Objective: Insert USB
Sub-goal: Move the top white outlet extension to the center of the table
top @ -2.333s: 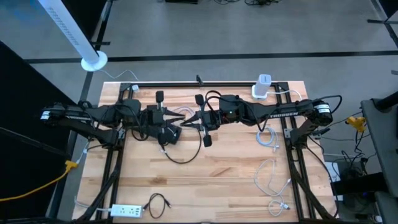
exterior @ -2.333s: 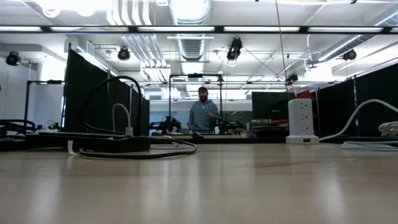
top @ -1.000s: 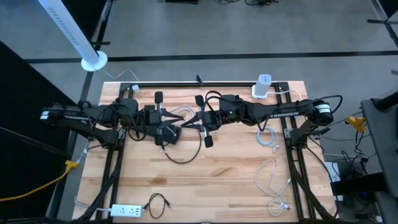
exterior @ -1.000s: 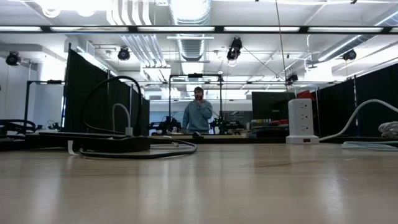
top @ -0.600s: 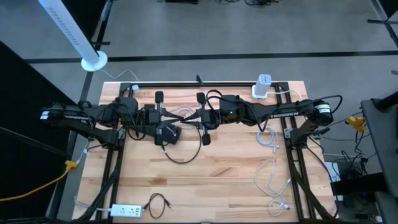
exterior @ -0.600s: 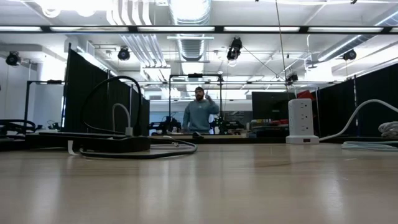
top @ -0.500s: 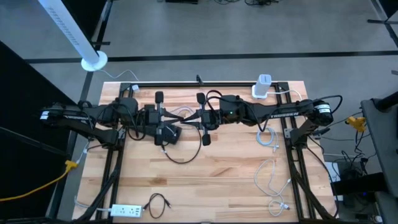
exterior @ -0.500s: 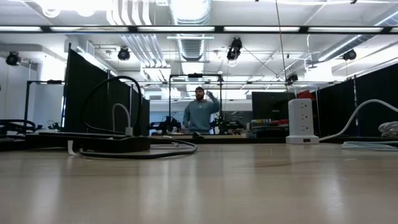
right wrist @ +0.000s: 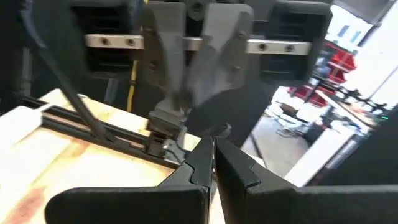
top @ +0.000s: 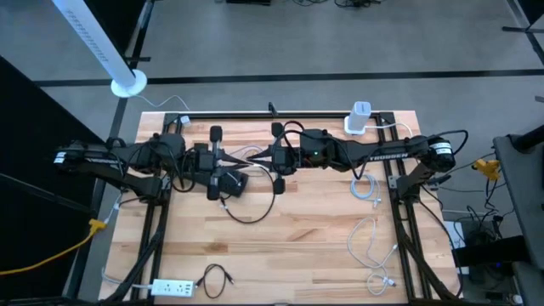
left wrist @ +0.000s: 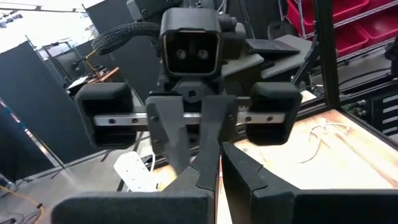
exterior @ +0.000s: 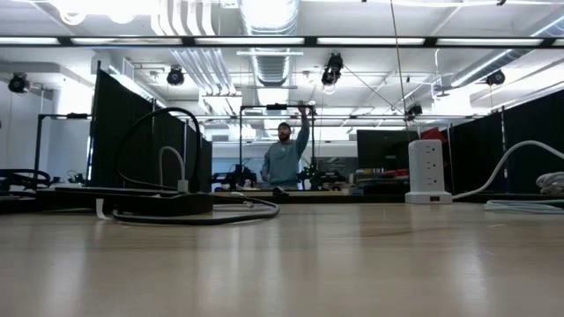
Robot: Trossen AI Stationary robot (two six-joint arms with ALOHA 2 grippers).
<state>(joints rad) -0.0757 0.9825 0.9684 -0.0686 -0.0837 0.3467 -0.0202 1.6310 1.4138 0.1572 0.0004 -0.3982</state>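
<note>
My left gripper [top: 238, 167] and my right gripper [top: 257, 158] hang high over the table's middle. Both point level at each other, their tips close together. Each is shut, and nothing shows between the fingers in the left wrist view [left wrist: 219, 177] or the right wrist view [right wrist: 214, 163]. Below them a black power strip [top: 228, 183] lies flat on the wood. A white USB cable [exterior: 167, 158] arcs down, and its plug [exterior: 182, 185] sticks into the strip's top. A black cord [top: 251, 219] loops from the strip toward the near edge.
A white tower socket [top: 359, 119] stands at the far right corner. Loose white cables [top: 367, 189] lie along the right side. A white strip [top: 174, 287] and a small black cable [top: 217, 276] lie at the near left. A person [exterior: 284, 163] stands in the room beyond.
My right gripper has turned in place, and its fingertips have swung a little toward the table's far edge. The person in the room has raised an arm. The strip and the cables lie as before.
</note>
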